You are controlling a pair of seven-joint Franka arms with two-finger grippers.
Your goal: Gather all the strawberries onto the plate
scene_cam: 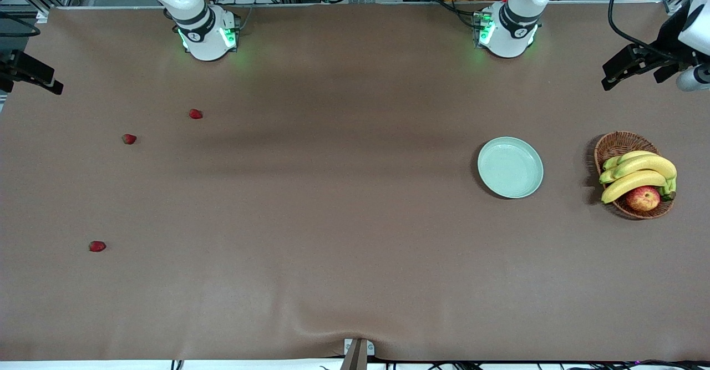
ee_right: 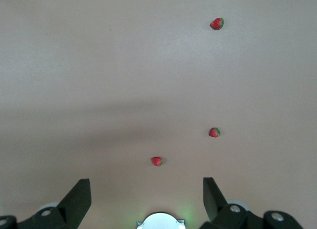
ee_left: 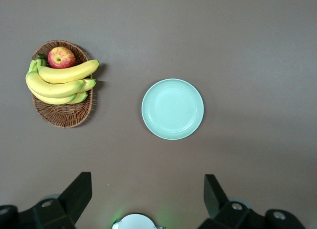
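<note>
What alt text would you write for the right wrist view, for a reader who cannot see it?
Three small red strawberries, one, another and a third, lie apart on a plain brown table. The right gripper hangs above the table with its dark fingers wide open, holding nothing.

The picture edge is cutting off both arms above their bases in the front view, but the fingers of both grippers are showing there. Each wrist view is showing only the two finger ends. The bananas [scene_cam: 638, 175] are hiding part of the apple [scene_cam: 643, 198] and much of the wicker basket [scene_cam: 613, 147].
</note>
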